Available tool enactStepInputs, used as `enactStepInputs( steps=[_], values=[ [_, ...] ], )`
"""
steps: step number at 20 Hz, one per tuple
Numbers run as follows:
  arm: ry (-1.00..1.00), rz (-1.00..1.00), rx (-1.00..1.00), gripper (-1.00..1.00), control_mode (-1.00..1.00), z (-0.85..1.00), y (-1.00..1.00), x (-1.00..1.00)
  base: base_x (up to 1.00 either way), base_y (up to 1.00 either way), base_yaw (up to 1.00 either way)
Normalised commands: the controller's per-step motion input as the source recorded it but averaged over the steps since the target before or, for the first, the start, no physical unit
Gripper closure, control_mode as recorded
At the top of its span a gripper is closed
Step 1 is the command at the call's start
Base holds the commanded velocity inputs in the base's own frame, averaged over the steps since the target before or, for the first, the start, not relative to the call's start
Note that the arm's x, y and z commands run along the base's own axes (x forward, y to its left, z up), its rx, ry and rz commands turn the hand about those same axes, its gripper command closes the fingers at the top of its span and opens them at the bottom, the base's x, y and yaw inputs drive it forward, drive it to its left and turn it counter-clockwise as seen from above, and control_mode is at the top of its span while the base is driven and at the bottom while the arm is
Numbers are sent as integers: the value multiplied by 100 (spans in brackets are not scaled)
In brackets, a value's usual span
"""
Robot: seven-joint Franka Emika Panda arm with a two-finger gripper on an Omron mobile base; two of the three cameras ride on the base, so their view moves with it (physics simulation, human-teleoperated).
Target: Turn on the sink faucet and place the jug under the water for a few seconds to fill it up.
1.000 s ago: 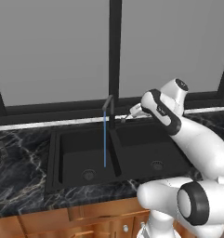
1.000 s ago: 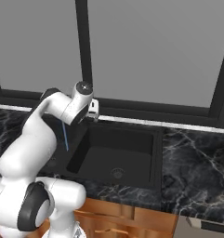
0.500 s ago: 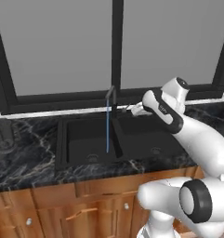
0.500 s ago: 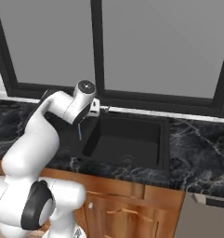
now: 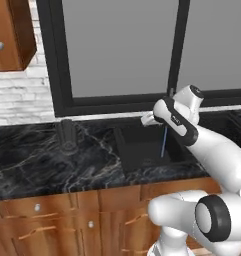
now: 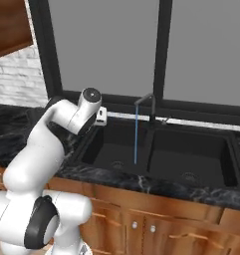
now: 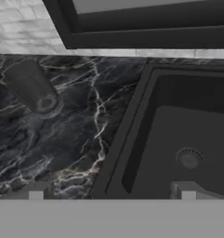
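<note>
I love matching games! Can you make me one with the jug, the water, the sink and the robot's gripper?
Things:
1. jug
2. water
3. sink
4. gripper

Places or states:
A. thin blue line falling from the faucet
B. open, holding nothing
C. standing on the marble counter, left of the sink
D. matte black, two basins

Pairs: 1-C, 2-A, 3-D, 4-B

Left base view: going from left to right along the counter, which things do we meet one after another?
The jug standing on the counter → the left rim of the sink → the open tool → the water stream.
</note>
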Motion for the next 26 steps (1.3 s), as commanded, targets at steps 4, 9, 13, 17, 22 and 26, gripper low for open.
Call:
enactStepInputs(
  steps=[4,9,13,17,22,26],
  values=[
    [0,0,0,-100,100,0,0,0,24,100,5],
    [0,0,0,-100,100,0,0,0,59,62,0],
    [0,0,0,-100,100,0,0,0,79,19,0],
    [2,0,0,-100,-100,-6,0,50,19,0,0],
    [0,21,0,-100,-100,-42,0,51,0,0,0],
    [-4,36,0,-100,-100,-50,-1,45,0,0,0]
  ],
)
